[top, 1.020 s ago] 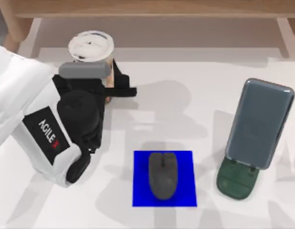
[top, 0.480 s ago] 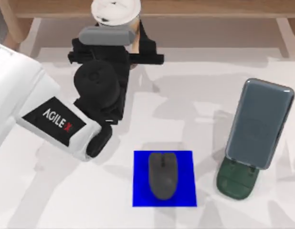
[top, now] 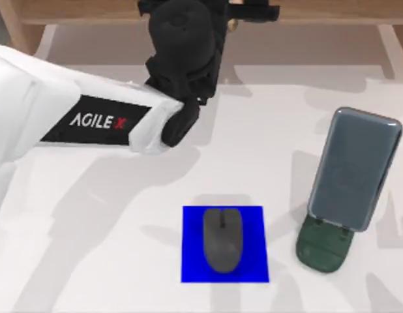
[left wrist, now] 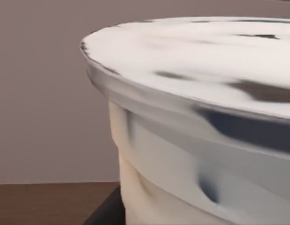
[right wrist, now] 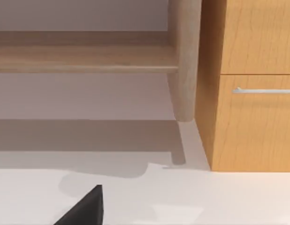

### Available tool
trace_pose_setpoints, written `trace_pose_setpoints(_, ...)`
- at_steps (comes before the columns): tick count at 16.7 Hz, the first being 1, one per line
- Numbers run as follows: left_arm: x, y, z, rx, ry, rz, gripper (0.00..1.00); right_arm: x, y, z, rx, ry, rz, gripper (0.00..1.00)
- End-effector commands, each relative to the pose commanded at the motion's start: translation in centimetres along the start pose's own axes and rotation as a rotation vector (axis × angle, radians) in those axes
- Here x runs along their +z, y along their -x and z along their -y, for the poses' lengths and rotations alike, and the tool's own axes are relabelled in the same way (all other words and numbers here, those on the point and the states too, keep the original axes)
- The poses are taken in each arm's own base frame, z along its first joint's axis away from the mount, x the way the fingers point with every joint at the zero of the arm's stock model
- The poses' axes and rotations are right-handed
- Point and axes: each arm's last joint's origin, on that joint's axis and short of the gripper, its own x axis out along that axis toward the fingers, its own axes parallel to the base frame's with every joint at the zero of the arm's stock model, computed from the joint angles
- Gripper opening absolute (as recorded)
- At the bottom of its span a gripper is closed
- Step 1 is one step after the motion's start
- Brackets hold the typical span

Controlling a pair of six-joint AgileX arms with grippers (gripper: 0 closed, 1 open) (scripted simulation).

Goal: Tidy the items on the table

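Note:
The cup (left wrist: 182, 140), white-lidded with a beige body, is seen close up in the left wrist view, above a brown wooden surface (left wrist: 41, 204). My left gripper (top: 244, 14) is shut on it at the top centre of the top view, over the wooden shelf (top: 319, 10), and the arm covers the cup there. The dark grey mouse (top: 222, 238) lies on the blue pad (top: 192, 261) at front centre. The slate-grey phone (top: 355, 169) leans on the green stand (top: 324, 246) at the right. My right gripper (right wrist: 84, 208) sits parked low over the white table (right wrist: 206, 197).
My left arm's white link (top: 71, 117) stretches from the left edge across the back left of the table (top: 90, 248). A shelf leg (right wrist: 183, 70) and an orange-wood cabinet with a drawer handle (right wrist: 262, 90) stand by the right arm.
My left arm has carried the cup from the table's back left upward and to the right, to the shelf at the top centre. Mouse, phone and stand have not moved.

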Motion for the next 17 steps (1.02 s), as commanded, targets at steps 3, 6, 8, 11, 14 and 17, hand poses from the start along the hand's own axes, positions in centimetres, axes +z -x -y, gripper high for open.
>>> trace_pose_setpoints(3,1.3,-2.6,0.1,0.035,-0.022,-0.04,0.0,0.0,0.0,0.0,0.0,0.0,0.0,1.0)
trace_pose_setpoints(6,2.0,-4.8,-0.4,0.084,-0.039,-0.083,0.0,0.0,0.0,0.0,0.0,0.0,0.0,1.0)
trace_pose_setpoints(8,2.2,-6.0,-0.8,0.116,-0.047,-0.11,0.0,0.0,0.0,0.0,0.0,0.0,0.0,1.0)
trace_pose_setpoints(11,2.0,-7.2,-1.3,0.154,-0.058,-0.149,0.0,0.0,0.0,0.0,0.0,0.0,0.0,1.0)
trace_pose_setpoints(14,1.5,-7.6,-1.4,0.169,-0.064,-0.177,0.0,0.0,0.0,0.0,0.0,0.0,0.0,1.0)
trace_pose_setpoints(17,1.5,-7.6,-1.4,0.169,-0.064,-0.177,0.0,0.0,0.0,0.0,0.0,0.0,0.0,1.0)
